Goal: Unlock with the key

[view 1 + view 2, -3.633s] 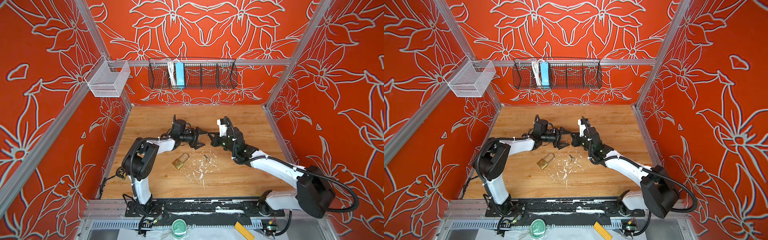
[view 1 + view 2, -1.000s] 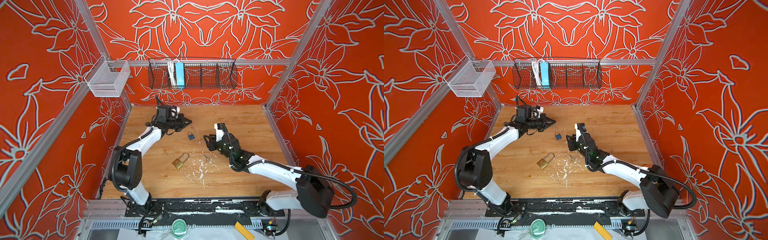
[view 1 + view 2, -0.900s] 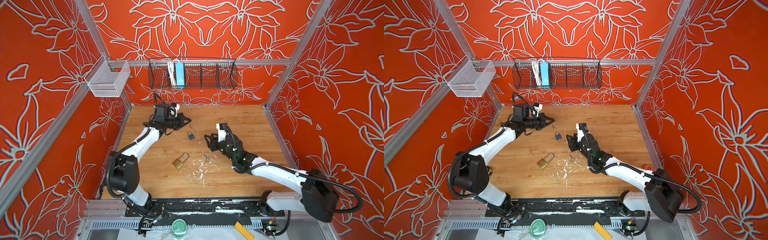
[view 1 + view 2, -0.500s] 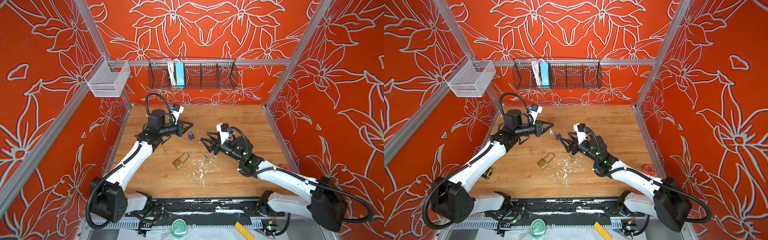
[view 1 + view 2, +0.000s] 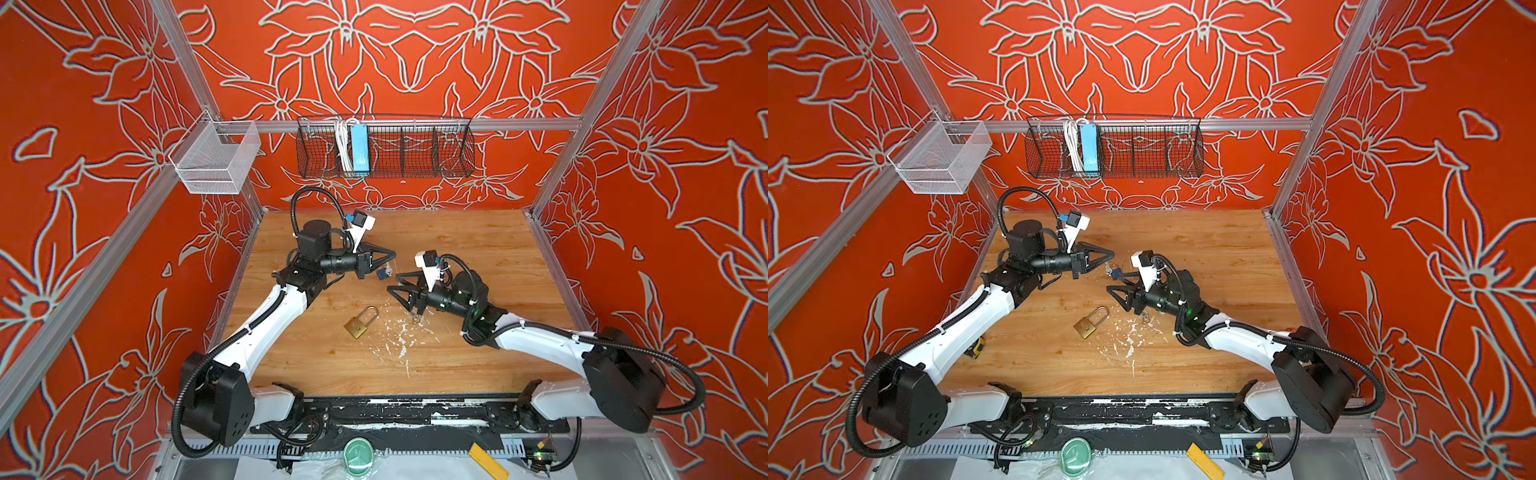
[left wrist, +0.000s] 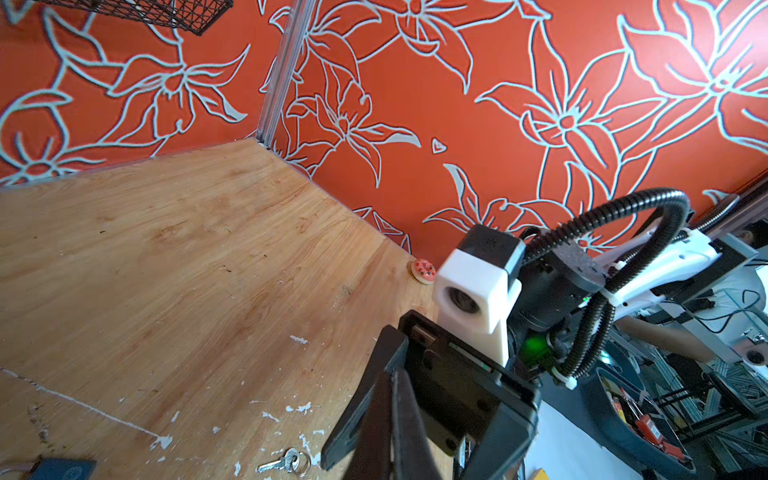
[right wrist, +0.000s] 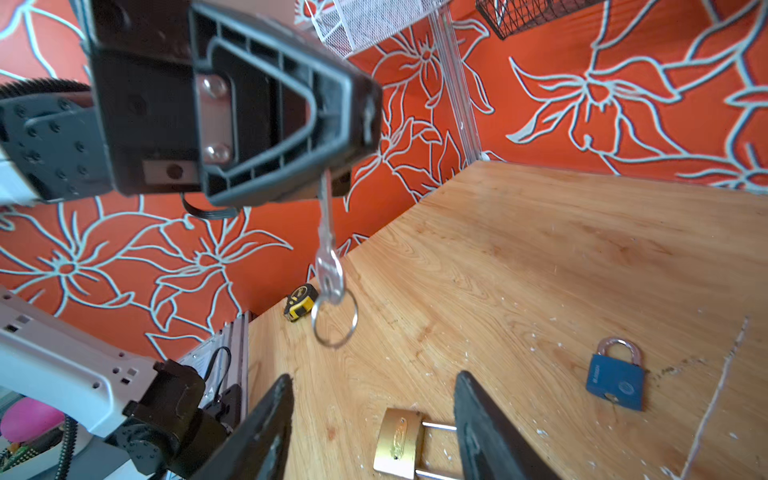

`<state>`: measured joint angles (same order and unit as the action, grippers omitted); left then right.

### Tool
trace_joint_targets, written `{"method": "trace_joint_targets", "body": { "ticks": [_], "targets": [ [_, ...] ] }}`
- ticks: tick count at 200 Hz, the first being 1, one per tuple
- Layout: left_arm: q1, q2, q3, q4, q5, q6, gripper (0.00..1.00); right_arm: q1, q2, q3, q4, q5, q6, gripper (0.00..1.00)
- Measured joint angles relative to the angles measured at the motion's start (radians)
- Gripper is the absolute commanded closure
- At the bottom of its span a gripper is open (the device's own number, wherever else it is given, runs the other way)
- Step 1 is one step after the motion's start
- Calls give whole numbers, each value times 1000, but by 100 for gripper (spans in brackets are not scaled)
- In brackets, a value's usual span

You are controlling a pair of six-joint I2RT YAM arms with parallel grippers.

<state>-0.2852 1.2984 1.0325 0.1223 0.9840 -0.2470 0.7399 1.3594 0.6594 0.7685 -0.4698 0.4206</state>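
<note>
My left gripper is shut on a small silver key that hangs from its fingers with a ring dangling below. In the left wrist view the fingers are pressed together and the key is hidden. My right gripper hovers open and empty, facing the left one; its fingers are spread wide above the brass padlock. That padlock lies flat on the wooden table. A blue padlock lies beyond it, under the left gripper in both top views.
A second key set lies on the white-flecked wood under the right wrist. A yellow tape measure sits by the left wall, a small red donut-like piece by the right wall. A black wire basket and a white one hang on the back rails.
The left arm has risen and twisted round near the middle, gripper shut. The right gripper rose slightly, opened wider and turned to face it.
</note>
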Motion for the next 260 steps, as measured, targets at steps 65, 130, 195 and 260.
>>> {"method": "trace_joint_targets", "body": {
  "ticks": [65, 130, 195, 260],
  "targets": [
    [-30, 26, 3, -2, 32, 2, 100, 0, 0, 2, 39, -2, 11, 49],
    [-43, 34, 4, -10, 44, 8, 100, 0, -13, 2, 51, 10, 13, 58],
    [-43, 37, 14, -16, 50, 12, 100, 0, -32, 2, 44, 21, 12, 70],
    [-44, 38, 14, -16, 50, 12, 100, 0, -30, 2, 44, 18, 22, 83]
  ]
}}
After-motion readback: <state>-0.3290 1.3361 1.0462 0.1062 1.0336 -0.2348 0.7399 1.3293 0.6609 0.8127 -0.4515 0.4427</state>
